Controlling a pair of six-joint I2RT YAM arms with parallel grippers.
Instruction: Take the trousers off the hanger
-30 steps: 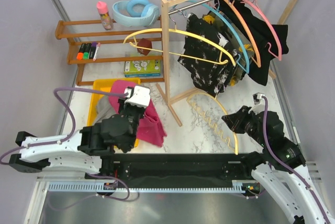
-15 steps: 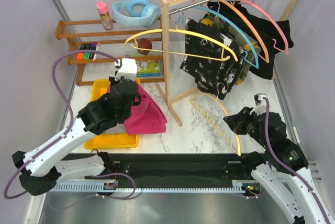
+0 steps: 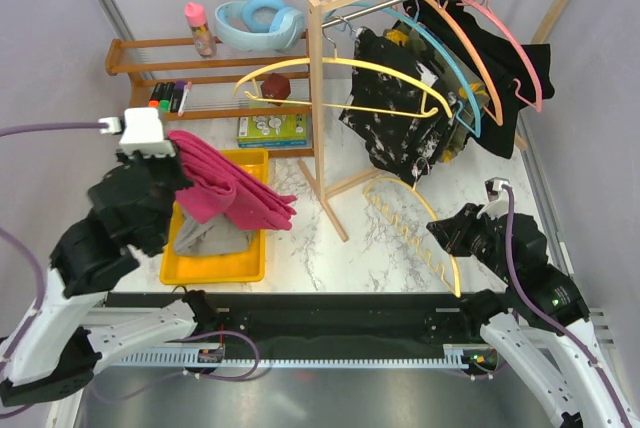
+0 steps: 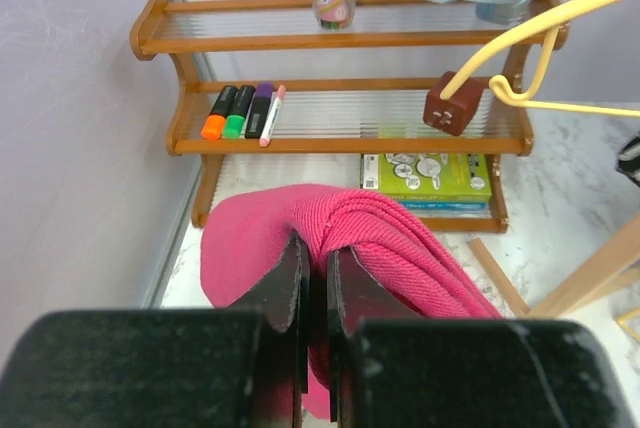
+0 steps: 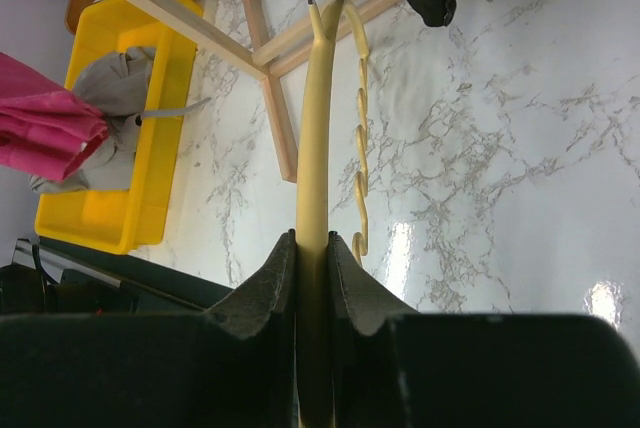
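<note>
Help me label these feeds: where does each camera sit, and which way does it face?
Top external: above and behind the bases, looking down at the table; left arm and right arm show.
Left wrist: faces the wooden shelf; its jaws clamp the magenta trousers.
Right wrist: looks along the table; its jaws clamp the yellow hanger.
Shared: top and right wrist views both show the yellow tray.

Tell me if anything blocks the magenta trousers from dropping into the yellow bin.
Nothing visible does. The left pincer holds the magenta trousers above the open yellow bin. Only a grey garment lies inside, and soft cloth probably won't stop a drop.
</note>
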